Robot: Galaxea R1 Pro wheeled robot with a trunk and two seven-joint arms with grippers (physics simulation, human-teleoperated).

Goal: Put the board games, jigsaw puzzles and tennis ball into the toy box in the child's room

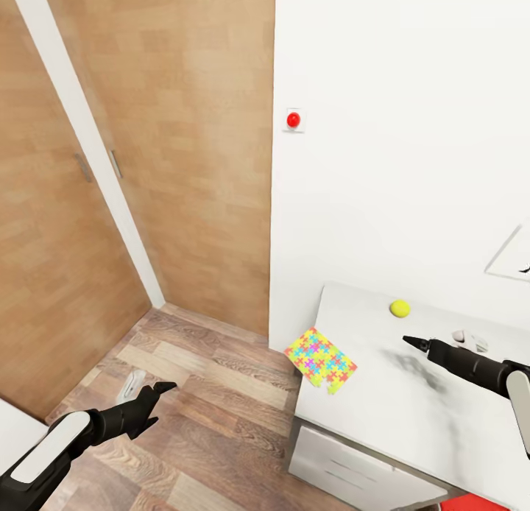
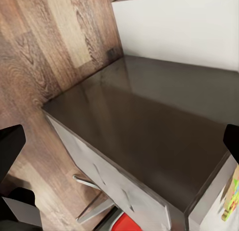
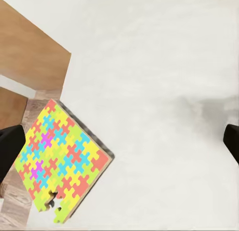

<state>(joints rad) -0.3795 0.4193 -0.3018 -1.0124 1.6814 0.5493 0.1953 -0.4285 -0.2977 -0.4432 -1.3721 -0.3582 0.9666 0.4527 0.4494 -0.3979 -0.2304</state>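
Standing over the scene, the tall wooden wardrobe doors (image 1: 147, 165) fill the upper left of the head view, with a plain white wall (image 1: 397, 128) beside them on the right and a brown plank floor (image 1: 199, 393) below; the long desk with the pale grey top (image 1: 412, 415) takes the lower right, its white drawer front (image 1: 353, 467) showing under the near edge; in the left wrist view a dark grey section of the desk (image 2: 149, 131) spreads across the middle; the flat multicoloured jigsaw sheet (image 1: 320, 359) lies at the desk's near left corner, tilted and hanging a little past the edge; in the right wrist view it (image 3: 62, 161) sits at the lower left, a few pieces loose at its corner; the right gripper (image 1: 416, 342) hangs above the bare desk top between the jigsaw and the ball, touching neither, its fingers apart and empty in the right wrist view; the left gripper (image 1: 163, 389) hovers low over the floor at lower left, its fingers spread with nothing between them; the small yellow-green tennis ball (image 1: 400, 308) rests further back on the desk, near the wall; a small red button on a white plate (image 1: 294, 119) is fixed on the wall, upper centre.
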